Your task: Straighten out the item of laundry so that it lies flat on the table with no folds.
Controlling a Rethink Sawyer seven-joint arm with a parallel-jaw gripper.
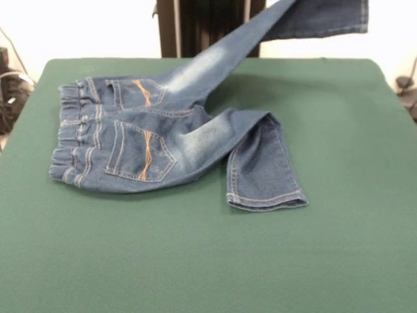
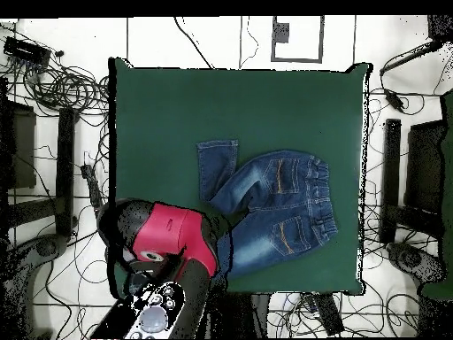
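The blue denim jeans (image 1: 150, 143) lie back side up on the green table (image 1: 195, 261), waistband to the left in the front view. One leg (image 1: 221, 55) is lifted off the table and runs up past the top edge, its hem end (image 1: 326, 16) hanging over. The other leg (image 1: 260, 163) is folded back on itself on the cloth. In the overhead view the jeans (image 2: 283, 208) lie near the table's (image 2: 177, 115) bottom right, the lifted leg running under my red and black arm (image 2: 168, 241). The arm hides my gripper, which holds that leg up.
The dark pedestal (image 1: 208, 26) stands behind the table's far edge. Cables and stands (image 2: 53, 80) ring the table on the floor. Cables (image 1: 10, 91) also show at the left edge of the front view.
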